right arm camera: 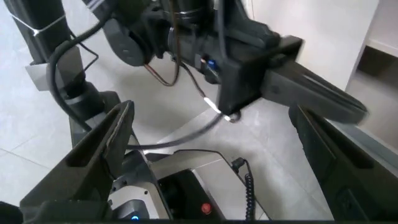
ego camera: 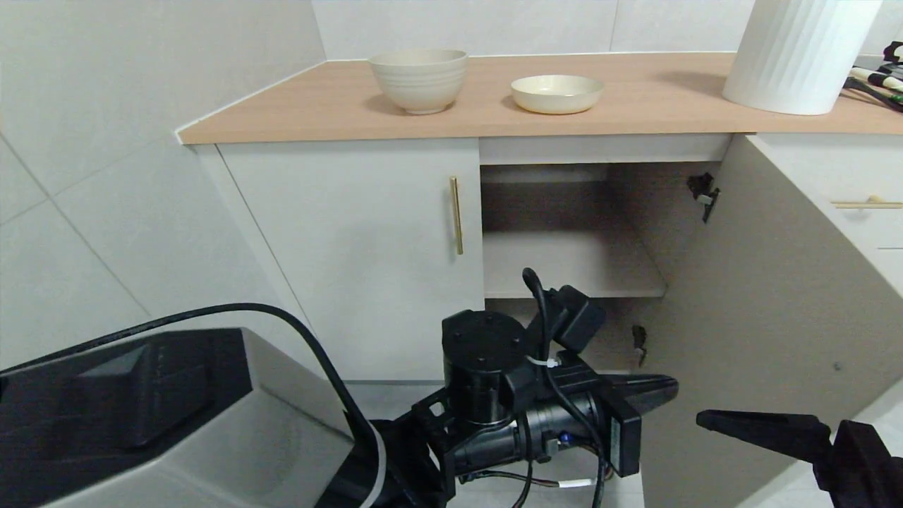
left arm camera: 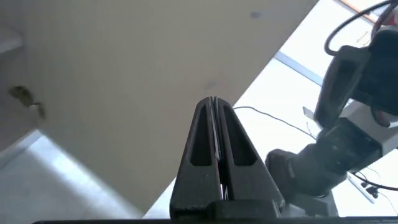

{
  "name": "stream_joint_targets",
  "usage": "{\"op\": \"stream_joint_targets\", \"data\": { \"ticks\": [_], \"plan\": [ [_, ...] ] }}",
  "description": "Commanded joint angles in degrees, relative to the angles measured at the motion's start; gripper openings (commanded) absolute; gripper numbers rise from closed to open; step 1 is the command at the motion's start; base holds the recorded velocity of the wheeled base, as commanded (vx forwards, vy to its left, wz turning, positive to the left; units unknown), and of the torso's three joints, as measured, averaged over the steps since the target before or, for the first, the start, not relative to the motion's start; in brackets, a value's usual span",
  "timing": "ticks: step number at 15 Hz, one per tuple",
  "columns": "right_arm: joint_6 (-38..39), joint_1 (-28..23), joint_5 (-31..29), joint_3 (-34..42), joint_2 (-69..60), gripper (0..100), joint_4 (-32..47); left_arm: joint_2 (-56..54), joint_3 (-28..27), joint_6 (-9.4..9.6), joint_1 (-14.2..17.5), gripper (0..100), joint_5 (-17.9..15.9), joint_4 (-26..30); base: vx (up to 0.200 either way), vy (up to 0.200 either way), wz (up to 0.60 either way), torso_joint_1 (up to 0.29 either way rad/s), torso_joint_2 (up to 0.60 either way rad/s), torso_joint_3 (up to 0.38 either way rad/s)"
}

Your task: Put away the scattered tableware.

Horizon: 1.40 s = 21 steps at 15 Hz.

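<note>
Nearest, low before the cabinet: black left gripper, clenched on itself, both fingers pressed flat together with only a thin seam between. Pointed toward the robot's right, tips close to the inner face of the open grey cabinet door; contact not discernible. Just beside it, farther right and equally low: black right gripper, released, fingers spread wide, aimed back toward the left arm.

Behind both: white base cabinet, left door shut, slim upright brass bar handle along its right edge. Right compartment exposed, one pale shelf across the middle, black hinges at the right side of the opening.

Above: light wood-grain counter along the tiled wall. On it, toward the left, deep cream bowl with ribbed sides, upright, mouth upward, over the shut door. To its right and apart from it, shallow cream dish, also upright, rim level, over the open compartment. Both round, hence no long axis to give.

Farther right, tall white fluted cylindrical container, upright, well apart from the dish. At the far right edge, dark-handled utensils lying on the counter, kind not discernible. Below them, white drawer front with horizontal brass handle.
</note>
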Motion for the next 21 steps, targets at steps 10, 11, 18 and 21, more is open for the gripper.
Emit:
{"op": "stream_joint_targets", "data": {
  "ticks": [10, 11, 18, 21],
  "plan": [
    [-0.2, -2.8, -24.5, -24.9, 28.2, 100, 0.3, -31.7, 13.7, 4.56, 22.8, 0, 14.1, 23.3, 0.000, 0.000, 0.00, 0.000, 0.00, 0.000],
    [-0.2, -3.0, -25.7, -27.7, 29.7, 100, 1.0, -34.3, 13.7, 5.09, 23.7, 0, 15.1, 26.0, 0.000, 0.000, 0.00, 0.000, 0.00, 0.000],
    [1.3, -7.3, -30.4, -40.2, 26.3, 100, 16.0, -55.0, 9.9, 5.88, 30.9, 0, 15.1, 48.4, 0.000, 0.000, 0.00, 0.000, 0.00, 0.000],
    [1.6, -7.5, -30.9, -36.5, 22.7, 100, 15.9, -55.4, 6.2, 4.56, 31.4, 100, 15.1, 51.6, 0.000, 0.000, 0.00, 0.000, 0.00, 0.000]
  ]
}}
